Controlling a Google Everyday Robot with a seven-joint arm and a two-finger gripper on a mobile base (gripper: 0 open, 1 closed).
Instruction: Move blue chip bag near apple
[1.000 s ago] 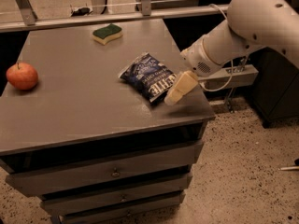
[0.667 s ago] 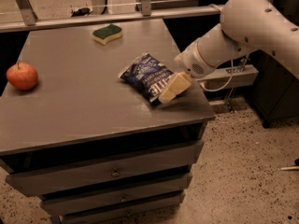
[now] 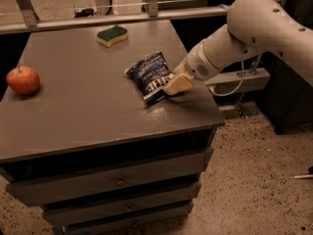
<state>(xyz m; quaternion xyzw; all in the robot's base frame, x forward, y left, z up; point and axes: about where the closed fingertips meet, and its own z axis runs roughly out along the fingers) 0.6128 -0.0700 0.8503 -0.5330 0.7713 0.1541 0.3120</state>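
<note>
The blue chip bag (image 3: 150, 76) lies on the grey table top (image 3: 88, 111), right of centre, crinkled, with white lettering. The red-orange apple (image 3: 23, 79) sits at the table's left edge, far from the bag. My gripper (image 3: 177, 84) comes in from the right on a white arm and is at the bag's right edge, its cream fingers (image 3: 179, 83) touching or overlapping the bag's lower right corner.
A green-and-yellow sponge (image 3: 112, 35) lies at the back of the table. A metal rail (image 3: 112, 19) runs behind the table. Drawers (image 3: 117, 180) sit under the top. A white shelf with a cable (image 3: 237, 80) stands to the right, over speckled floor.
My gripper has moved left along the table toward the bag and now reaches its right edge. The bag has shifted and turned slightly; the apple has not moved.
</note>
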